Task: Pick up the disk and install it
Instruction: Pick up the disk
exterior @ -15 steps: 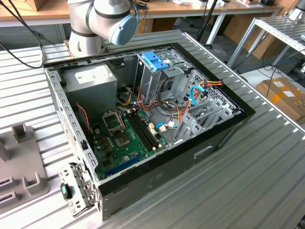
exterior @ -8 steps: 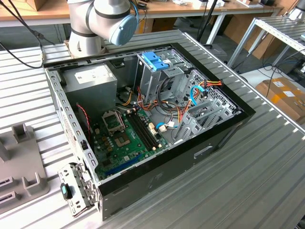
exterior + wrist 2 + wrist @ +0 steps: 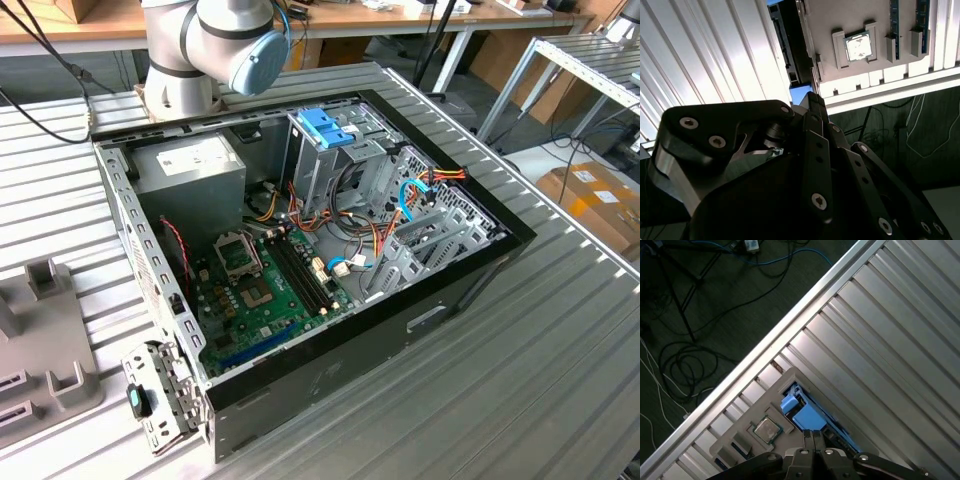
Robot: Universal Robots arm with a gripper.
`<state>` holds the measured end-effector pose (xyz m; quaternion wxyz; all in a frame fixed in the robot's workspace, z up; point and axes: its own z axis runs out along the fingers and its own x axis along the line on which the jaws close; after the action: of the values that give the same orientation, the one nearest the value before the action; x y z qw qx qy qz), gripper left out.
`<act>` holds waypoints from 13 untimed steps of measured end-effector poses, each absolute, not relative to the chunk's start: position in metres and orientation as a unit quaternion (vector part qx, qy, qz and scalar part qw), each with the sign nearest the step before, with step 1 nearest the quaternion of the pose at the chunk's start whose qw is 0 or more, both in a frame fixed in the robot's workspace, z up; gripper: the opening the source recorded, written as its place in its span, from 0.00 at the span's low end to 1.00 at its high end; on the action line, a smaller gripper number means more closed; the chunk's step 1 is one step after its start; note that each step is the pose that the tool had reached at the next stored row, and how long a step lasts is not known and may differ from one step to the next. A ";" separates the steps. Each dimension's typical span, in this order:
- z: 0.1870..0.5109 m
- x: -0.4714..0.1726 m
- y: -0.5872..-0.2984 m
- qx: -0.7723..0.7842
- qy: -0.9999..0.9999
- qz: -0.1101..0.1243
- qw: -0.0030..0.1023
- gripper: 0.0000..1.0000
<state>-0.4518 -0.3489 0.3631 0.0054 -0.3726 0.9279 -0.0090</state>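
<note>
While the blue-railed disk (image 3: 807,416) lies in a grey moulded tray (image 3: 762,410), the black gripper (image 3: 814,433) hangs close by, fingers pinched together.

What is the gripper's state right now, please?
Gripper: closed, holding nothing, its tip right by the disk.

A big black metal computer case (image 3: 400,330) lies open on a ribbed silver metal bench (image 3: 520,390). Inside it are a flat green circuit board (image 3: 260,290), a grey metal box with a white sticker (image 3: 190,165), and a bright blue plastic latch (image 3: 325,128) on top of a grey metal cage (image 3: 310,175). A grey plastic holder block (image 3: 45,330) rests on the bench at the exterior view's left. In both wrist views a small square silver chip (image 3: 766,429) (image 3: 858,47) sits in a grey plastic pocket. Dark cables (image 3: 685,355) lie on the floor.
</note>
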 end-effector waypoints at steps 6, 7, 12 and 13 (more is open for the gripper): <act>0.363 -0.452 -0.349 -0.385 0.923 -0.009 0.006 0.11; 0.363 -0.452 -0.349 -0.388 0.921 -0.009 0.006 0.11; 0.363 -0.452 -0.349 -0.402 0.916 -0.009 0.006 0.11; 0.363 -0.452 -0.349 -0.405 0.914 -0.009 0.006 0.11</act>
<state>-0.4518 -0.3489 0.3631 0.0058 -0.4052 0.9142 -0.0088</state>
